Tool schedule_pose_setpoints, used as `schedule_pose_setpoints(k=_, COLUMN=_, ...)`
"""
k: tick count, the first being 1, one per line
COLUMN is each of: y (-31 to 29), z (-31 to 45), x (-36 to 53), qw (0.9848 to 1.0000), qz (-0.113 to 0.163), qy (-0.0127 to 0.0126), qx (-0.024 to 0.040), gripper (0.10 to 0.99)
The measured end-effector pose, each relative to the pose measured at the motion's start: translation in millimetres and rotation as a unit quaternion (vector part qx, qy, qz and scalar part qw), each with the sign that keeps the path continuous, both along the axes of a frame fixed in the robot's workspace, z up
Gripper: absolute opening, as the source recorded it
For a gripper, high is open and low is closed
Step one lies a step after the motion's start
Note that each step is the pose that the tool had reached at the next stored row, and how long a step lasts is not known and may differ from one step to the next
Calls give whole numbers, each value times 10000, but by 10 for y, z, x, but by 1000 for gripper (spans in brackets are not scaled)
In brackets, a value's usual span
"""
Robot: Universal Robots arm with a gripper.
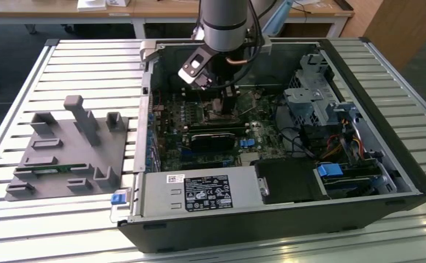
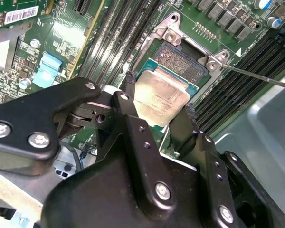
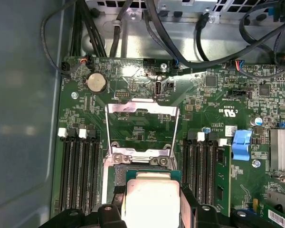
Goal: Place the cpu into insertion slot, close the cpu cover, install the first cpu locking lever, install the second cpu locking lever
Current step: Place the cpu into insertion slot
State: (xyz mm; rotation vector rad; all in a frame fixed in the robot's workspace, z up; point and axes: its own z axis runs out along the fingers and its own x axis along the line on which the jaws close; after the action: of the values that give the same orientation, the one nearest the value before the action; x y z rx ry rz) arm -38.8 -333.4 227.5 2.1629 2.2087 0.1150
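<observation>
Exterior view, left to right: a grey fixture block (image 1: 66, 148) sits on the slatted table (image 1: 88, 60), well apart from the claw (image 1: 226, 104). Next is the open computer case (image 1: 271, 219), with the arm down inside it over the motherboard.

Step in hand (judged): the first one, placing the cpu.

Second wrist view: the claw is open wide around the cpu (image 2: 164, 97). Its two black fingers (image 2: 133, 123) press opposite edges, with the silver lid facing up between them.

The insertion slot (image 2: 180, 59) lies under and just beyond the fingertips. The chip covers the claw-side part of the slot; the far part shows dark and uncovered. Cannot tell whether the chip touches the slot or hangs just above it.

First wrist view: the cpu cover (image 3: 141, 108) is swung open beyond the slot, on the side away from the claw, not yet closed. A locking lever (image 2: 256, 76) sticks out free past the slot's corner, not yet latched.

Judgement: seating calls for the chip to be square to the silvery rim, level, and shifted toward the far edge. It also calls for no sideways force on the contacts.
</observation>
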Motion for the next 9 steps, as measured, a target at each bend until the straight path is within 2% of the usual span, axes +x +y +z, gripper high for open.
schedule_pose_setpoints(k=9, y=0, z=-39, x=0, qw=10000, qz=0, qy=0, qx=0, gripper=537)
